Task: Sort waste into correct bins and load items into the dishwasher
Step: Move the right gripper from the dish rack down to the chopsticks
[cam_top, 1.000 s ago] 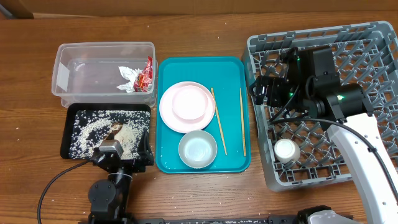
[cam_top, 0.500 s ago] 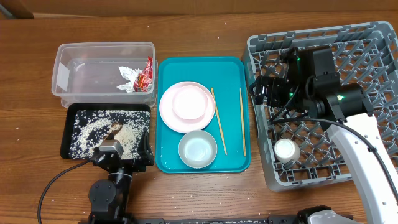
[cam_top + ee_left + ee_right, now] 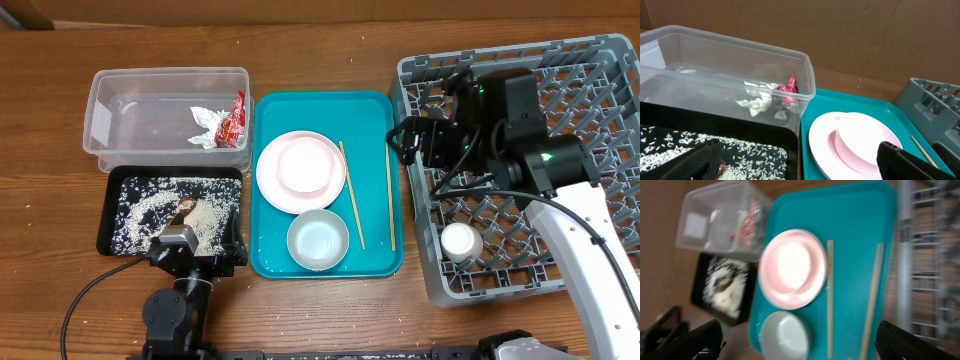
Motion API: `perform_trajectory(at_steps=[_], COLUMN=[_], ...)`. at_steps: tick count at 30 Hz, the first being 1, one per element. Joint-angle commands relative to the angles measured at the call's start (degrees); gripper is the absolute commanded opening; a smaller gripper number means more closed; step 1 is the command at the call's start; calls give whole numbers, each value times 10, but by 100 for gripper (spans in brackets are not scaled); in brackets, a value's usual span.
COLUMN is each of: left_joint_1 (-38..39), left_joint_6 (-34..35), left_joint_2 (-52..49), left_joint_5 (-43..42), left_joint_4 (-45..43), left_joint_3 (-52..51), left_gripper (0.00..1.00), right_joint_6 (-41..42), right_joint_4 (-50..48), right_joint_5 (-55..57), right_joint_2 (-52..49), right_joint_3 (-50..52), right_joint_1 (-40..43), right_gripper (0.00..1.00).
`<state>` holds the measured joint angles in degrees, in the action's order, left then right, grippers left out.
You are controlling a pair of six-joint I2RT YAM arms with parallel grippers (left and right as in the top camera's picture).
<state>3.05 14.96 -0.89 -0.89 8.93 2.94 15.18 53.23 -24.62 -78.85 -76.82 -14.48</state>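
Plate (image 3: 300, 185) is sitting on teal tray (image 3: 270, 110), one bowl (image 3: 303, 164) on it, second bowl (image 3: 318, 240) beside, two chopsticks (image 3: 351, 195) lying alongside. Cup (image 3: 460, 242) is standing in grey rack (image 3: 590, 100). Tissue (image 3: 207, 125) and wrapper (image 3: 235, 118) are lying in clear tub (image 3: 130, 110), rice (image 3: 150, 205) in black tray (image 3: 108, 225). Right gripper (image 3: 403, 148) is hovering over rack's left edge, left gripper (image 3: 195, 255) near black tray, both jaws wide, empty.
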Motion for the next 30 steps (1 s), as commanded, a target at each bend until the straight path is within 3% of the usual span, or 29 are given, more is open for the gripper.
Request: perform_trajectory(at_steps=[1,7,8,12,23,30], left_joint_1=[5,5,5,5,5,5], left_joint_6=[-8,-8,-8,-8,-8,-8], left_joint_2=[6,6,6,6,6,6], left_joint_5=[0,0,0,0,0,0], left_joint_4=[-4,-4,-4,-4,-4,-4], left_joint_3=[-7,-7,-7,-7,-7,-7], left_gripper=[100,100,100,100,100,100], right_joint_6=[-4,1,13,73,-18,-35], right_joint_4=[-2,-5,1,24,7,-16], right_joint_5=[-38,49,89,247,226,211], right_joint_2=[-19,-77,-87,-140,-300,-327], right_joint_3=[-4,-4,-4,-4,-4,-4], right_joint_1=[-57,-173,-181,-190,-190,-190], right_gripper=[100,100,95,88,47,44])
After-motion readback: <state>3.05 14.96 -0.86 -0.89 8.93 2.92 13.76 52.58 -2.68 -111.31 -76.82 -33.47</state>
